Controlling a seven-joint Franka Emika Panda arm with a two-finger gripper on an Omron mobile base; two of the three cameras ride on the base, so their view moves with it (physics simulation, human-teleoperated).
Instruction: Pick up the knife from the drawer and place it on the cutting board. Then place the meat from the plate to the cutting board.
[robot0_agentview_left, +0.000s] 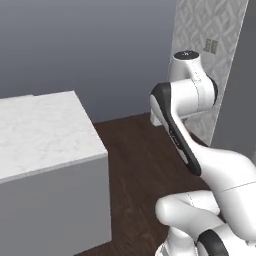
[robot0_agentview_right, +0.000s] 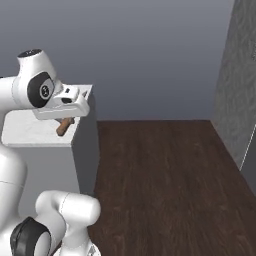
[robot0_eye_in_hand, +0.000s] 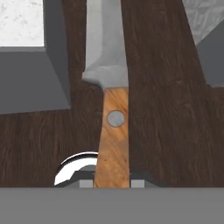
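One knife (robot0_eye_in_hand: 113, 105) held in pincer (robot0_eye_in_hand: 112, 183), clenched on wooden handle; silver blade runs away from hand, single rivet showing on handle. Knife aloft over dark wood floor (robot0_eye_in_hand: 162, 109), clear of it. Right base view: handle end (robot0_agentview_right: 64, 126) pokes out under hand, in front of white marble bench (robot0_agentview_right: 30, 131). Left base view: arm folded high, bench (robot0_agentview_left: 45, 130) to its left, patterned grey wall (robot0_agentview_left: 205, 30) behind.

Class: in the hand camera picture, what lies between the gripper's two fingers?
The knife's wooden handle; the gripper is shut on it.
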